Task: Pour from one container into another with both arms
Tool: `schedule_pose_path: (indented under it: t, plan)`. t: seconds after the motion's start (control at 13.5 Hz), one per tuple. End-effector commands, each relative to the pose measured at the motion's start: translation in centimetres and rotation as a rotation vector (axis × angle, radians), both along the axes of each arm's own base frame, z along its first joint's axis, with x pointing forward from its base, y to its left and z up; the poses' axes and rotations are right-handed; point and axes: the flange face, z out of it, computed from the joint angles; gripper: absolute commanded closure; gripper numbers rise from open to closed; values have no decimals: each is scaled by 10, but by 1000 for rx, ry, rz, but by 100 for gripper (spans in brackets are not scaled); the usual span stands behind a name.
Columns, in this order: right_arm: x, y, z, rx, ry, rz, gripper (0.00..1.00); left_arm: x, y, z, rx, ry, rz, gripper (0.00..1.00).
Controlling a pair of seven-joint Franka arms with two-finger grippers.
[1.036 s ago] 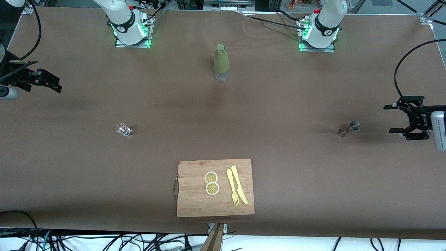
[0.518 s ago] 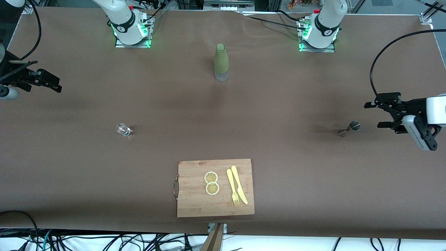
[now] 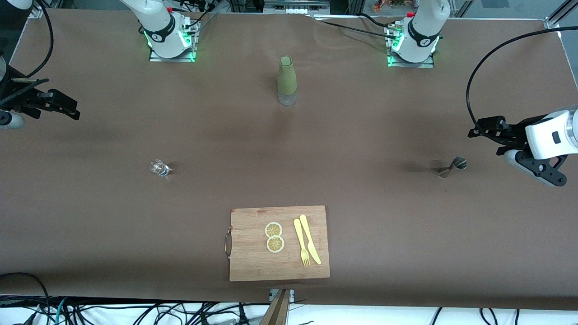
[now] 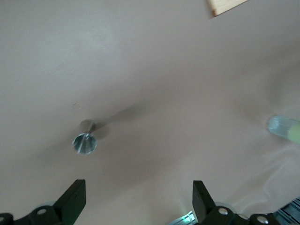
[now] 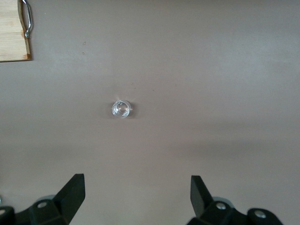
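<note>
Jigger (image 3: 453, 166) stands on table near open left gripper (image 3: 485, 134).

Robotics lab, bolted arm bases (image 3: 170, 43), loose cables (image 3: 135, 311), brown-covered table (image 3: 361, 135)

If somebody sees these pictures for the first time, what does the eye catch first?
Probably the wooden board at the table edge nearest the front camera, with lemon slices and yellow cutlery on it. Next, the tall green bottle standing between the arm bases. Both grippers, left and right, hang open and empty over the table's ends.
</note>
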Motion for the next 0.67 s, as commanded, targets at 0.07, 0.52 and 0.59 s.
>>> schedule_pose_path:
  t: [0.07,0.52,0.59]
  plan:
    - [0,2,5,12,-12,-7,0,-19,-25,25,152,-14,78,0]
    - [0,1,5,12,-12,-9,0,-64,-21,20,200,-102,204,0]
    - [0,1,5,12,-12,-9,0,-67,-17,13,202,-105,212,0]
